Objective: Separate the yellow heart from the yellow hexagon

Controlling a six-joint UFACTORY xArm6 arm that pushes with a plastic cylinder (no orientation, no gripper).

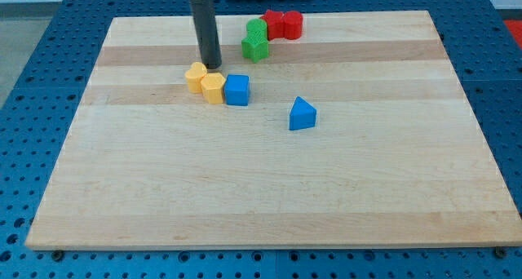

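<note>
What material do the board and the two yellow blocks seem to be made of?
The board looks like pale wood with a matt finish: long grain lines and glued strips show. The two yellow blocks, which touch one another, look like moulded plastic: even saturated colour, smooth faces, no grain. My tip sits just above them in the view.

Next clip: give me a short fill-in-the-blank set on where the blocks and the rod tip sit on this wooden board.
1. My tip sits just above the two ____ blocks, at the view's top side of them.
2. The blue cube touches the yellow block on its ____ side in the view.
3. The blue triangular block stands ____ on the wooden board.
4. The red blocks lie beside the ____ blocks.

Missing words: yellow; right; alone; green
</note>
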